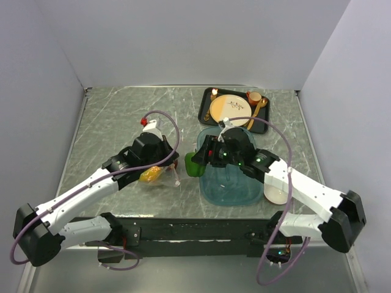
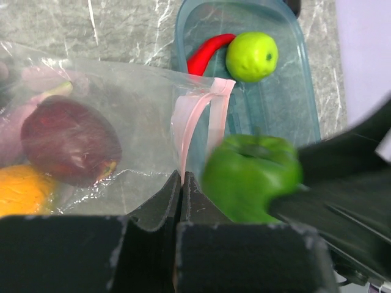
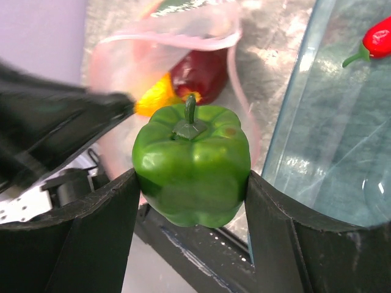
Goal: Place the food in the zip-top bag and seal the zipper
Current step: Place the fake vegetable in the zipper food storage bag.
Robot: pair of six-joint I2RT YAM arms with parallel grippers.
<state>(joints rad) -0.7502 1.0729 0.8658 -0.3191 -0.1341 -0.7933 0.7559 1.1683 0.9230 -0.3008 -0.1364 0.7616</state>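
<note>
We are in the filling step, with the seal yet to come. The right jaws hold a green pepper (image 3: 190, 165) squarely between them, one finger pressed to each flank. The left jaws are closed tight on the edge of the bag (image 2: 122, 122), pinching it where the pink strip (image 2: 195, 116) runs down into them.

The pepper's stem points up from between the right jaws. Its stem-to-base axis seems to run roughly across the fingers. The pink strip leads straight ahead from the left jaws, and in the right wrist view it bows into an open loop just beyond the pepper. Inside the bag, ahead and left of the left jaws, lie a purple piece (image 2: 70, 140) and an orange piece (image 2: 24, 189).

Next, we judge, the pepper must go forward through that loop without dragging the floppy rim shut, and only then be let go. A red chilli (image 2: 208, 52) and a lime (image 2: 252, 56) wait in the tray (image 2: 293, 110) on the desk (image 1: 122, 116), ahead and right of the left jaws.
</note>
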